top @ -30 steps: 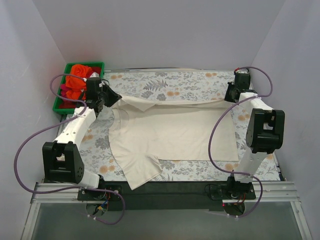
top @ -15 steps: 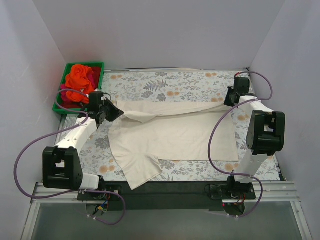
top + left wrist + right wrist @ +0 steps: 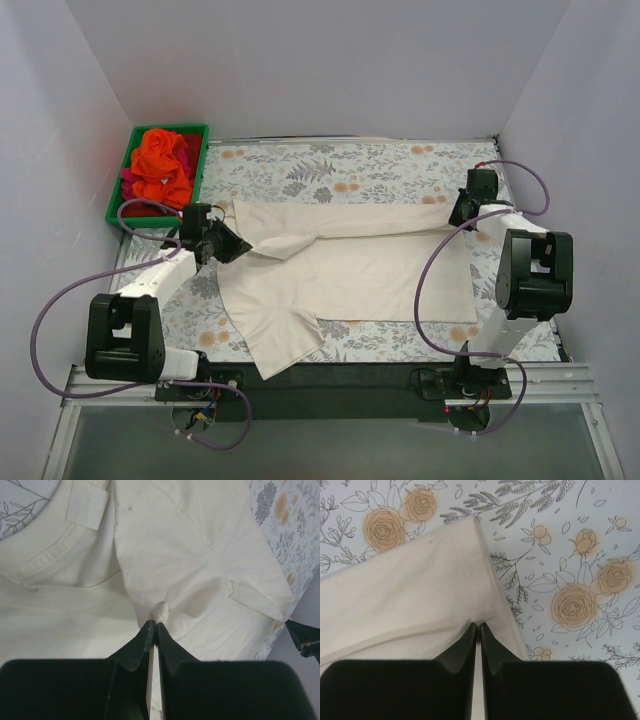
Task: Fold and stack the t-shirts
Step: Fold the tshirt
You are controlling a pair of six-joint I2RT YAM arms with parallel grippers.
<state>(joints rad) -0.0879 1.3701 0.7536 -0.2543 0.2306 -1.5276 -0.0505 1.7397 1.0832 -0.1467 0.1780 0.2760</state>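
Cream shirt (image 3: 345, 275): lies spread flat across the middle of the tablecloth (image 3: 330, 165). Its neck end points left and its bottom end points right.
Fold: the far long edge of the cream shirt is laid over toward the near side. It makes a strip that runs from one pair of fingers to the other.
Sleeve (image 3: 285, 345): one sleeve sticks out at the near left, close to the near edge.
Collar (image 3: 47, 555): shows in the left wrist view, with a small tag (image 3: 90, 502) sewn inside it.
Left fingers (image 3: 228, 243): low over the left end of the cream shirt, near the collar. In the wrist view the left fingers (image 3: 154, 626) are nearly closed on a little bump of cream cloth.
Right fingers (image 3: 458, 212): low at the far right corner of the cream shirt. In the wrist view the right fingers (image 3: 478, 627) are very close together, with only a thin slit between them. A bit of the shirt's edge is nipped at the tips.
Shirt corner (image 3: 470, 521): lies flat on the tablecloth just past the right fingers.
Bin (image 3: 170, 127): green, at the far left corner, just beside the tablecloth.
Orange shirt (image 3: 165, 160): bunched up on top in the bin.
Red shirt (image 3: 127, 180): peeks out at the bin's left side, under the orange shirt.
Tablecloth pattern: orange flowers and grey leaves on a pale ground.
Cables (image 3: 50, 310): purple, looping out beside each arm.
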